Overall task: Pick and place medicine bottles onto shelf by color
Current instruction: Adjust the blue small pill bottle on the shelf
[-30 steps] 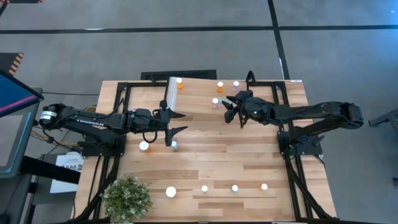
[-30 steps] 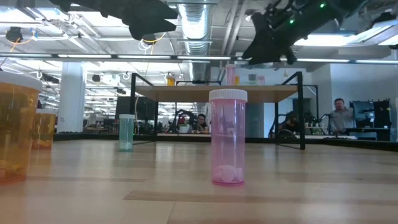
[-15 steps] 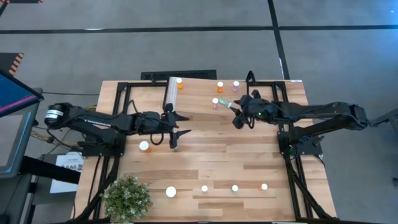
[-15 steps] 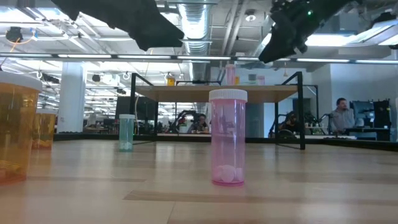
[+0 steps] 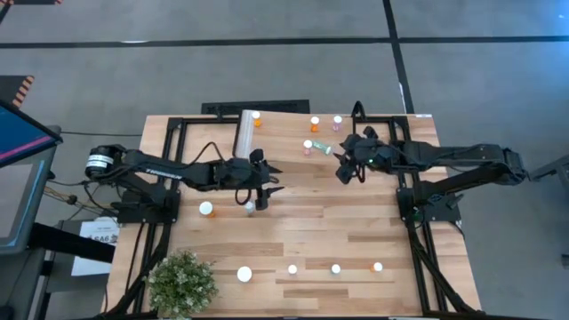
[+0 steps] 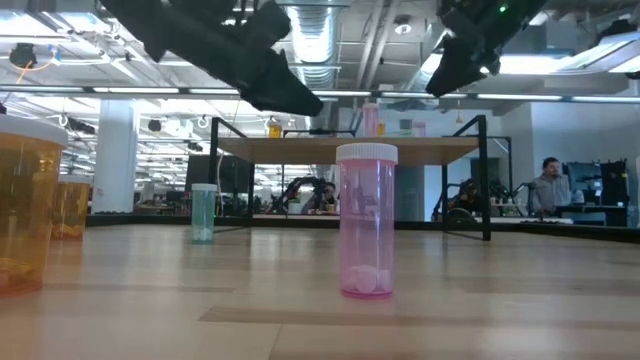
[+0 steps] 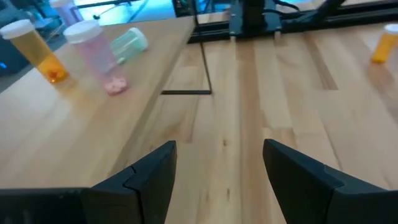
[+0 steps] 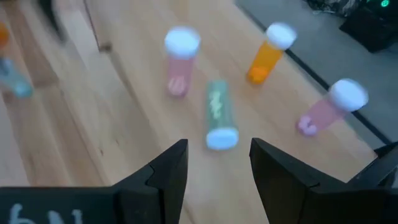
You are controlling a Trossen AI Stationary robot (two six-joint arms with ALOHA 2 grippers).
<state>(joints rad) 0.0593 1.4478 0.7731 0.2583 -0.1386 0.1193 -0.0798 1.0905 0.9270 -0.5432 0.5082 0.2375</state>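
Note:
My right gripper (image 5: pixel 343 166) (image 8: pixel 214 167) is open and hovers just off the cap end of a green bottle (image 8: pixel 217 115) (image 5: pixel 322 149) that lies on its side on the shelf (image 6: pixel 345 150). Around it stand a pink bottle (image 8: pixel 179 59), an orange one (image 8: pixel 270 53) and another pink one (image 8: pixel 329 106). My left gripper (image 5: pixel 265 182) (image 7: pixel 221 168) is open above bare wood near the table's middle. A small green bottle (image 5: pixel 250 206) stands just near of it. More bottles stand along the near edge (image 5: pixel 336 268).
A larger orange bottle (image 5: pixel 206 209) stands left of the small green one, and another (image 5: pixel 244 275) stands beside a potted plant (image 5: pixel 182 283) at the near left corner. An orange bottle (image 5: pixel 257 117) stands by the shelf's pale strip (image 5: pixel 243 133). People sit in the room beyond (image 6: pixel 545 190).
My left gripper has reached toward the table's right, passing over the small green bottle. My right gripper has drawn back toward the right and near side, and the green bottle now shows lying on its side where the gripper stood.

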